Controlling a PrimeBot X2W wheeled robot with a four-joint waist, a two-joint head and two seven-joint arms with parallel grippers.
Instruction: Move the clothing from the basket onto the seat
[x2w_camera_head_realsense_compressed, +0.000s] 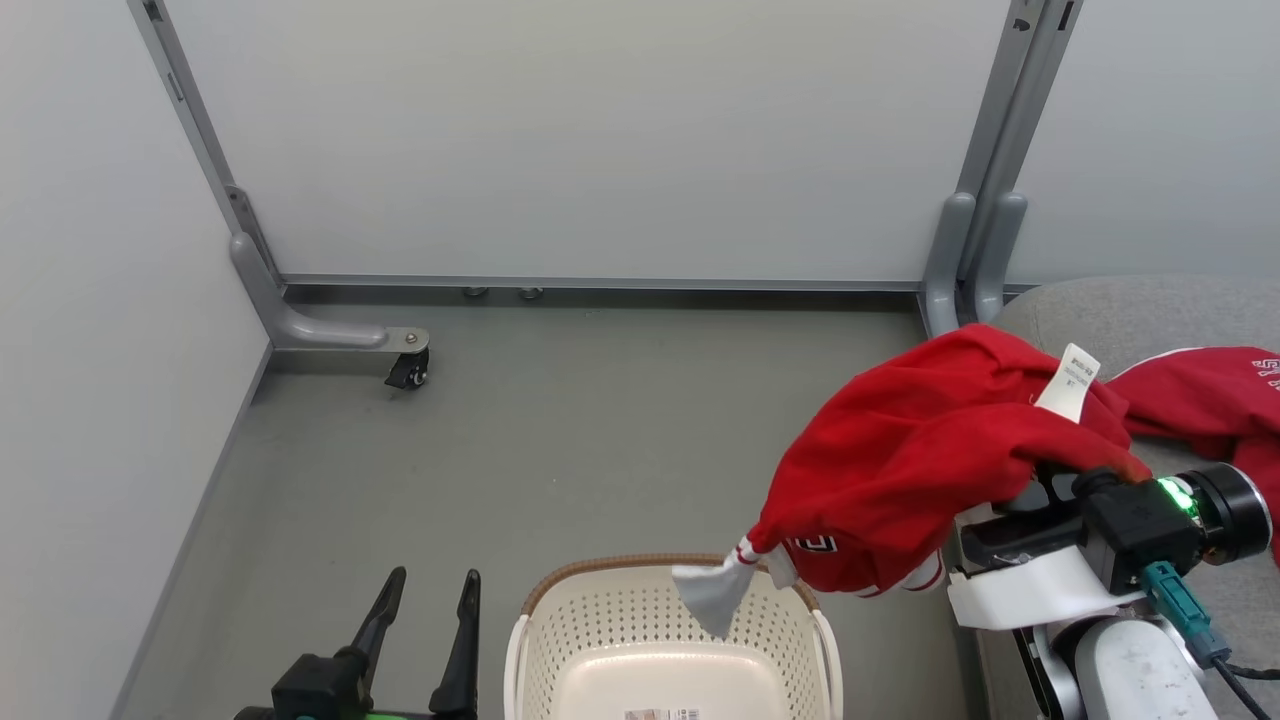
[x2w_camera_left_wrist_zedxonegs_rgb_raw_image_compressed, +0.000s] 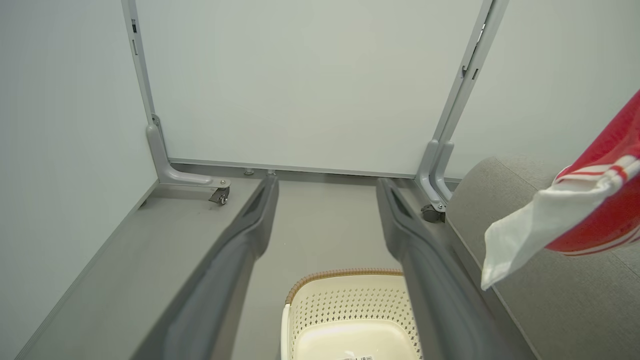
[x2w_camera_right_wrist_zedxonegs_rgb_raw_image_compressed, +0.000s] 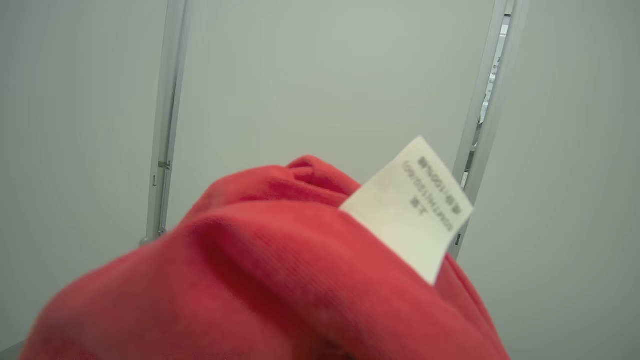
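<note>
A red garment with white striped trim (x2w_camera_head_realsense_compressed: 900, 470) hangs in the air, draped over my right gripper, whose fingers are hidden under the cloth; only the wrist (x2w_camera_head_realsense_compressed: 1130, 520) shows. The gripper is shut on it. The garment's white care label (x2w_camera_right_wrist_zedxonegs_rgb_raw_image_compressed: 415, 205) sticks up and a white pocket lining (x2w_camera_left_wrist_zedxonegs_rgb_raw_image_compressed: 525, 235) dangles over the basket's far right corner. A second red garment (x2w_camera_head_realsense_compressed: 1210, 400) lies on the grey seat (x2w_camera_head_realsense_compressed: 1130, 310) at the right. The cream perforated basket (x2w_camera_head_realsense_compressed: 600, 620) stands on the floor, holding no clothing. To the basket's left, my left gripper (x2w_camera_head_realsense_compressed: 425, 610) is open and holds nothing.
White partition panels with grey frames wall in the grey floor (x2w_camera_head_realsense_compressed: 560, 440) at the back and left. A castor foot (x2w_camera_head_realsense_compressed: 408, 370) juts out at the back left, and another partition post (x2w_camera_head_realsense_compressed: 965, 250) stands beside the seat's far corner.
</note>
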